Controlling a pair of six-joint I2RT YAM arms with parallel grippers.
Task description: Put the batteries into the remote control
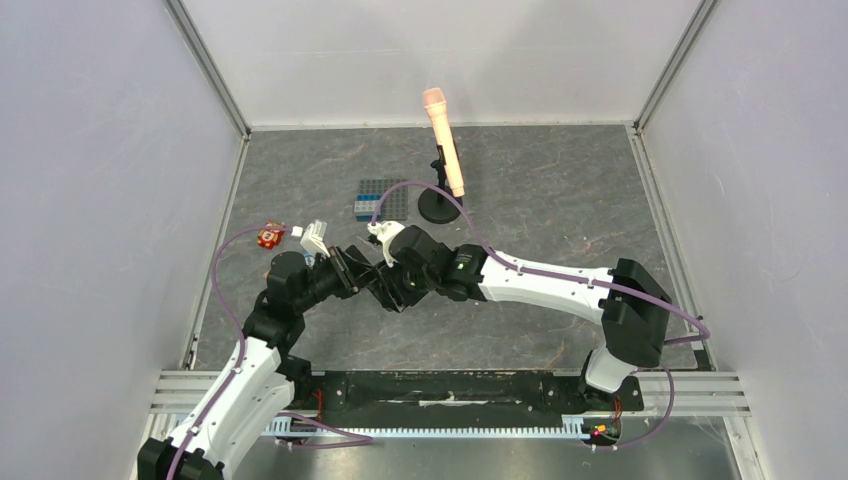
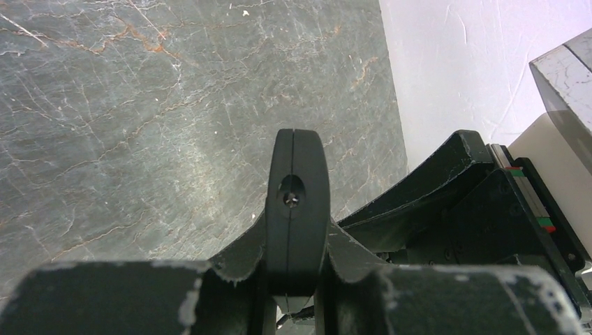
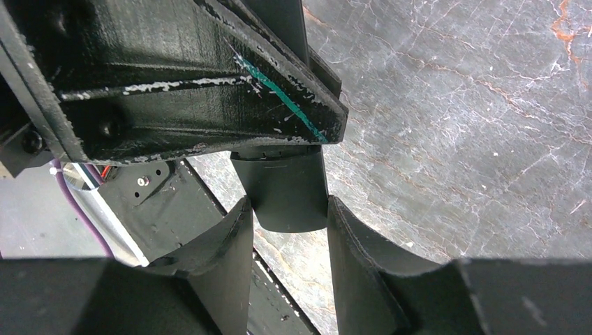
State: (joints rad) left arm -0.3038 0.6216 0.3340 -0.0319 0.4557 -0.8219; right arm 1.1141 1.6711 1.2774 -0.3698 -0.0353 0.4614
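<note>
Above the table (image 1: 560,200), left gripper (image 2: 297,234) and right gripper (image 3: 288,204) are clamping the remote control (image 2: 297,160). Tabletop is stretching wide toward its right edge.

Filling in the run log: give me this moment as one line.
object: remote control | left fingers: shut on it | right fingers: shut on it | batteries: none visible

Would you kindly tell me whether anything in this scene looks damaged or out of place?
Nothing looks spilled or misplaced. The only flaw is wear: the black coating of the left gripper is chipped to white along its edges, plain in both wrist views. The microphone leans on its stand, seemingly by design.
</note>
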